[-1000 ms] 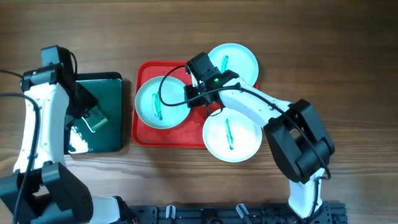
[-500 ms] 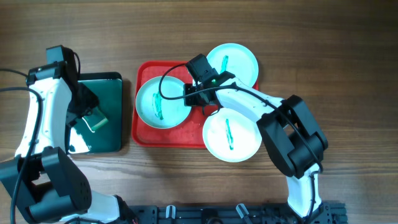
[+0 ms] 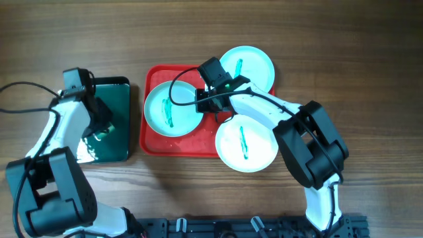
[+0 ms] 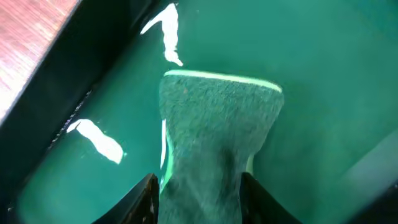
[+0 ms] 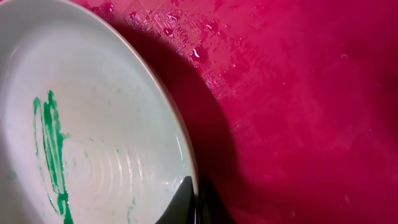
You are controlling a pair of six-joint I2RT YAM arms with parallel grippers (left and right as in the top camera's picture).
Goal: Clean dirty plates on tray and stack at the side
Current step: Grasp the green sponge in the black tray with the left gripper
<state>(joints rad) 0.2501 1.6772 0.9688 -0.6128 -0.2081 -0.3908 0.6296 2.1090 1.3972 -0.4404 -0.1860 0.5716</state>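
As our right pincer [image 5: 194, 200] clamps the leftmost plate [image 3: 165, 111] and our left pincer [image 4: 199, 193] straddles the sponge [image 4: 217, 124], hold unclear, wiping looks next.

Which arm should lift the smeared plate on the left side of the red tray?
Right. The right arm has its jaws shut on the rim of that plate; the left arm is off at the dark green tray, jaws pinching the sponge.

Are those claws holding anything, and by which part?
The right gripper pinches the rim of the left plate on the red tray; left gripper squeezes the near end of a green sponge.
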